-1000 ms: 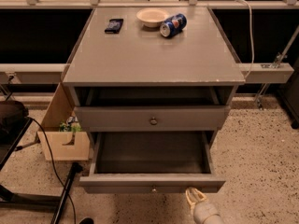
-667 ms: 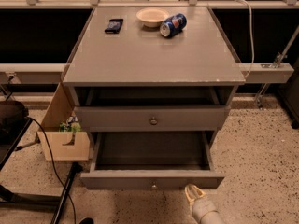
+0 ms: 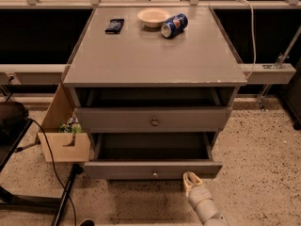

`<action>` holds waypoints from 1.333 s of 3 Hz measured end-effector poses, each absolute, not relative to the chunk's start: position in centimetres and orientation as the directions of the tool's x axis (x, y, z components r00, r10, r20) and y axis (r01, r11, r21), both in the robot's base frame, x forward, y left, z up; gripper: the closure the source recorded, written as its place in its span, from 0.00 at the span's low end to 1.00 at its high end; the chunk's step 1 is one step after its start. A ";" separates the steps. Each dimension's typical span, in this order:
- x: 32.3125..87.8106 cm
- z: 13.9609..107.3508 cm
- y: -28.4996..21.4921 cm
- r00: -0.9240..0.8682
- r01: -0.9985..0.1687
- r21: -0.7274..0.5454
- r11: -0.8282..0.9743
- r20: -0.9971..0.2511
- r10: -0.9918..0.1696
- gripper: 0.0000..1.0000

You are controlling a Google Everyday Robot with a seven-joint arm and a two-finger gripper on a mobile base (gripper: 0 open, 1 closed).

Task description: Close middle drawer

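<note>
At six o'clock my end effector (image 3: 191,179), spread or pressed together I cannot tell, sits at the front of the pulled-out middle drawer (image 3: 141,169); toward twelve, the counter (image 3: 155,55) carries a can (image 3: 174,25) and bowl (image 3: 153,17).

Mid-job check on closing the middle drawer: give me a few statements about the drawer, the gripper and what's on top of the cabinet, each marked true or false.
1. The middle drawer is fully shut. False: it stands pulled out, with its inside showing.
2. The gripper is at the middle drawer's front, to the right of its knob in the picture. True.
3. The can stands upright on the cabinet top. False: it lies on its side beside the bowl.
4. A dark flat object lies on the cabinet top, left of the bowl in the picture. True.
</note>
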State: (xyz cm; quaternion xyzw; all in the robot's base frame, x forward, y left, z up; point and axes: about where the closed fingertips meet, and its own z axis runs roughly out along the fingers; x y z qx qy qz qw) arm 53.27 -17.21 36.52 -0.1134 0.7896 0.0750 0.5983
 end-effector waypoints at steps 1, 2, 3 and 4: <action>57.4 37.3 -15.4 -0.226 -0.256 0.020 0.966 -0.973 -0.040 1.00; 57.4 37.3 -15.4 -0.226 -0.256 0.020 0.966 -0.973 -0.040 1.00; 58.3 37.2 -15.4 -0.210 -0.252 0.009 0.968 -0.977 -0.046 1.00; 59.6 37.2 -15.3 -0.193 -0.251 -0.005 0.968 -0.980 -0.055 1.00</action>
